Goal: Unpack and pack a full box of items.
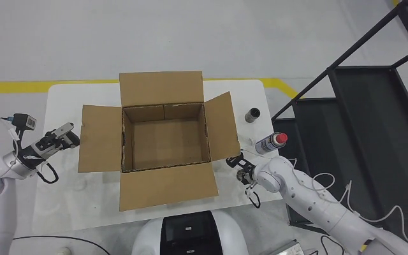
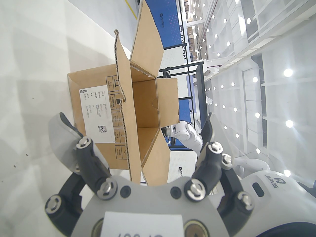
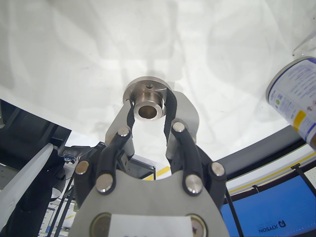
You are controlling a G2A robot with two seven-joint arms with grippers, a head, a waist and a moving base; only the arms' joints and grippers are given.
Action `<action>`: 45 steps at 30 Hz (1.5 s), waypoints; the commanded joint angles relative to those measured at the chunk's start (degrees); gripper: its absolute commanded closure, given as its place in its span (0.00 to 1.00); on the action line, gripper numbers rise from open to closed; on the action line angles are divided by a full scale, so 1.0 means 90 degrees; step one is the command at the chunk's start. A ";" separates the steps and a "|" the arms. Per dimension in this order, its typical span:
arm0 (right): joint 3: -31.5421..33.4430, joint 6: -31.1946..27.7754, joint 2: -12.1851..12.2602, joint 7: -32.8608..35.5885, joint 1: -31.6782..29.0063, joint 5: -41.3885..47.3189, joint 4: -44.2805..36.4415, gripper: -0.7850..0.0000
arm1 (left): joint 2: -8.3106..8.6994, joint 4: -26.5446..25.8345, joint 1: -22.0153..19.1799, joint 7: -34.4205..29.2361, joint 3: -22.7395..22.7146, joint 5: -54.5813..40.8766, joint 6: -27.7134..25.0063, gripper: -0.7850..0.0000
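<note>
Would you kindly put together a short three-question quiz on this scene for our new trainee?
1. True or false: the cardboard box holds several items.
2. Multiple choice: what does the right pincer grip? A) a box flap B) a metal bushing C) a roll of tape
3. Fill the gap: the left pincer, beside the box, stands ___ (open or shut).

Key: 1 false, the box is empty; 2 B; 3 open.
</note>
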 commanded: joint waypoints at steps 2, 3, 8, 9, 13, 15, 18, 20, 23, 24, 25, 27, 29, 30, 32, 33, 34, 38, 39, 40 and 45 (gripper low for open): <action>0.0016 -0.0016 -0.0014 0.0002 -0.0026 -0.0026 0.0004 0.86 | 0.0000 0.0000 0.0000 0.0000 0.0000 0.0000 0.0000 0.00; 0.0017 -0.0019 -0.0019 0.0005 -0.0034 -0.0052 0.0003 0.89 | 0.0000 0.0000 0.0000 0.0000 0.0000 0.0000 0.0000 0.00; 0.0072 0.0008 -0.0033 -0.0032 -0.0083 -0.0173 -0.0087 1.00 | 0.0000 0.0000 0.0000 0.0000 0.0000 0.0000 0.0000 0.00; 0.0103 0.0011 -0.0028 -0.0019 -0.0104 -0.0196 -0.0120 1.00 | 0.0000 0.0000 0.0000 0.0000 0.0000 0.0000 0.0000 0.00; 0.0276 -0.0054 0.0034 0.0107 -0.0257 -0.0412 -0.0380 1.00 | 0.0000 0.0000 0.0000 0.0000 0.0000 0.0000 0.0000 0.00; 0.0437 -0.0103 0.0095 0.0197 -0.0401 -0.0523 -0.0609 1.00 | 0.0000 0.0000 0.0000 0.0000 0.0000 0.0000 0.0000 0.00; 0.0739 -0.0215 0.0211 0.0378 -0.0701 -0.0702 -0.1036 1.00 | 0.0000 0.0000 0.0000 0.0000 0.0000 0.0000 0.0000 0.00; 0.0995 -0.0321 0.0299 0.0480 -0.0954 -0.0747 -0.1378 1.00 | 0.0000 0.0000 0.0000 0.0000 0.0000 0.0000 0.0000 0.00; 0.1415 -0.0609 0.0443 0.0629 -0.1396 -0.0832 -0.1943 1.00 | 0.0000 0.0000 0.0000 0.0000 0.0000 0.0000 0.0000 0.00; 0.1554 -0.0741 0.0490 0.0677 -0.1557 -0.0844 -0.2154 1.00 | 0.0000 0.0000 0.0000 0.0000 0.0000 0.0000 0.0000 0.00; 0.1700 -0.0893 0.0535 0.0695 -0.1724 -0.0792 -0.2375 1.00 | 0.0000 0.0000 0.0000 0.0000 0.0000 0.0000 0.0000 0.00; 0.2036 -0.1167 0.0629 0.0794 -0.2067 -0.0715 -0.2771 1.00 | 0.0000 0.0000 0.0000 0.0000 0.0000 0.0000 0.0000 0.00; 0.2391 -0.1403 0.0717 0.0898 -0.2403 -0.0671 -0.3152 1.00 | 0.0000 0.0000 0.0000 0.0000 0.0000 0.0000 0.0000 0.00; 0.2588 -0.1491 0.0755 0.0909 -0.2557 -0.0627 -0.3345 1.00 | 0.0000 0.0000 0.0000 0.0000 0.0000 0.0000 0.0000 0.00; 0.3003 -0.1658 0.0821 0.0856 -0.2857 -0.0461 -0.3727 1.00 | 0.0000 0.0000 0.0000 0.0000 0.0000 0.0000 0.0000 0.00; 0.3224 -0.1705 0.0849 0.0803 -0.3000 -0.0364 -0.3881 1.00 | 0.0000 0.0000 0.0000 0.0000 0.0000 0.0000 0.0000 0.00; 0.3446 -0.1727 0.0872 0.0761 -0.3139 -0.0266 -0.4038 1.00 | 0.0000 0.0000 0.0000 0.0000 0.0000 0.0000 0.0000 0.00; 0.4212 -0.1784 0.0929 0.0674 -0.3597 0.0199 -0.4612 1.00 | 0.0000 0.0000 0.0000 0.0000 0.0000 0.0000 0.0000 0.00; 0.4386 -0.1787 0.0937 0.0660 -0.3683 0.0339 -0.4724 1.00 | 0.0000 0.0000 0.0000 0.0000 0.0000 0.0000 0.0000 0.00; 0.4550 -0.1782 0.0943 0.0655 -0.3756 0.0459 -0.4835 1.00 | 0.0000 0.0000 0.0000 0.0000 0.0000 0.0000 0.0000 0.00; 0.5083 -0.1950 0.0957 0.0524 -0.3915 0.0855 -0.4949 1.00 | 0.0000 0.0000 0.0000 0.0000 0.0000 0.0000 0.0000 0.00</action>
